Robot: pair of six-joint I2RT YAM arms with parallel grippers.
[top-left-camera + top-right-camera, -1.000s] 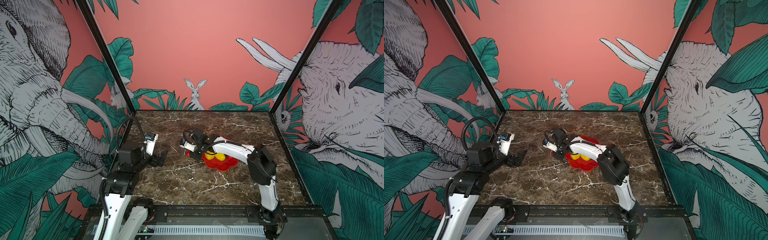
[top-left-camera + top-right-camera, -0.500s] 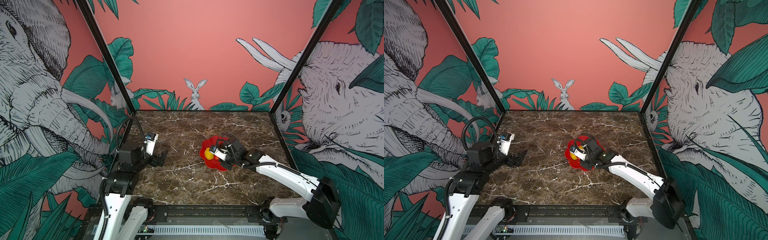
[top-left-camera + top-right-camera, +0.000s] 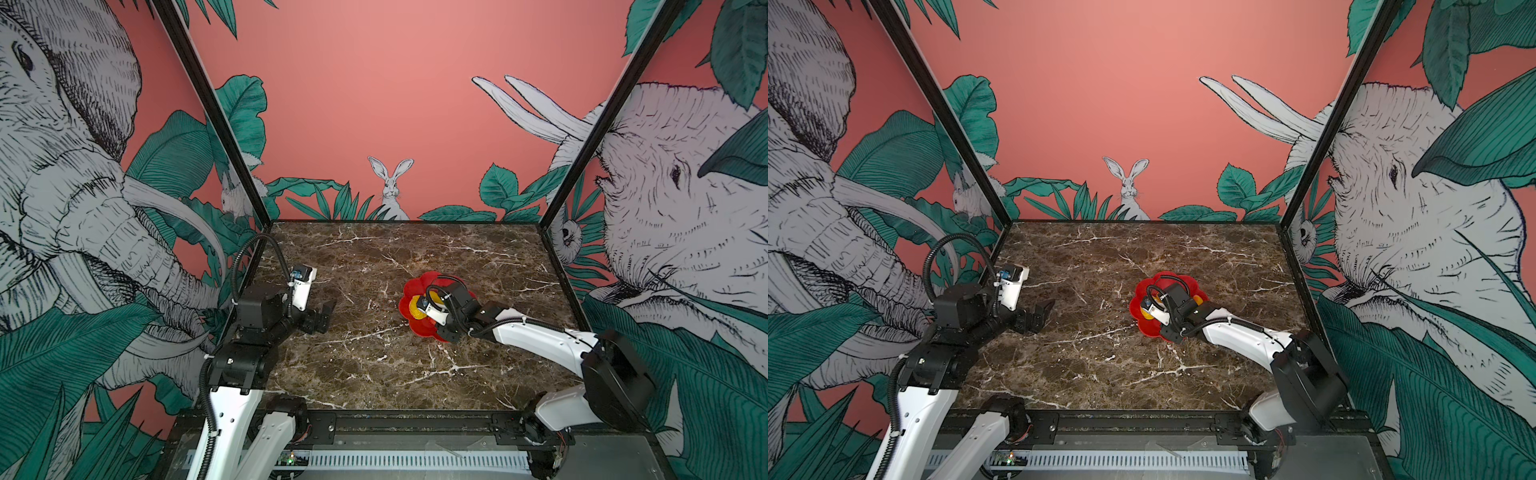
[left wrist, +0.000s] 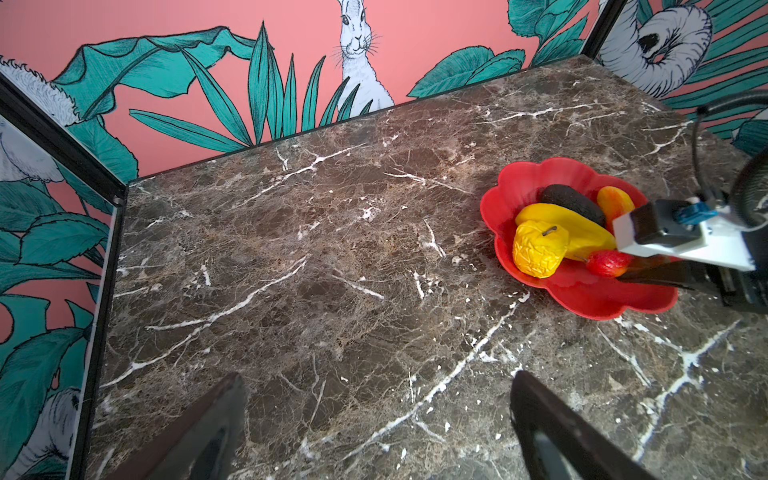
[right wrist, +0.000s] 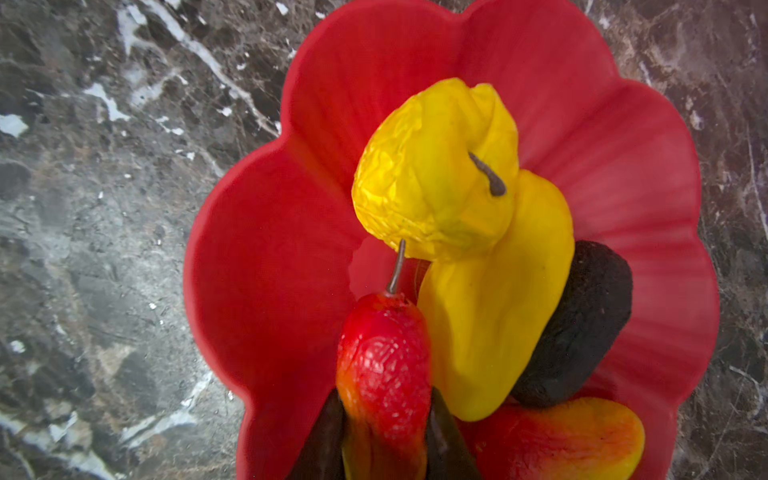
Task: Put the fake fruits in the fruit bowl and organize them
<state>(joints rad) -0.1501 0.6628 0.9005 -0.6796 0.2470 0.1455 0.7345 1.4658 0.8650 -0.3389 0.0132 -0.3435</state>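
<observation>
The red flower-shaped fruit bowl [image 3: 409,293] [image 3: 1136,307] [image 4: 582,301] [image 5: 270,270] stands right of the table's middle. Four fake fruits lie in it. They are a bumpy yellow one [image 5: 432,174] [image 4: 538,249], a smooth oblong yellow one [image 5: 498,299], a blackish oval one [image 5: 582,324] [image 4: 571,203] and a red-orange one [image 5: 561,440]. My right gripper [image 5: 384,415] [image 3: 428,311] is low over the bowl's near side. It is shut on a second red-orange fruit [image 5: 384,365] [image 4: 609,263], whose stem points at the bumpy one. My left gripper [image 4: 378,378] [image 3: 326,311] hangs open over bare marble at the left.
Painted walls with black corner posts [image 3: 216,124] [image 3: 598,124] close in the dark marble table [image 3: 374,365] on the left, back and right. A black rail [image 3: 395,415] runs along the front edge. The right arm's white forearm [image 3: 540,336] stretches low from the front right corner to the bowl.
The right gripper has pulled back from the table left of the bowl to over the bowl, carrying the red-orange fruit, and the arm's elbow has drawn back. The left arm has not moved.
</observation>
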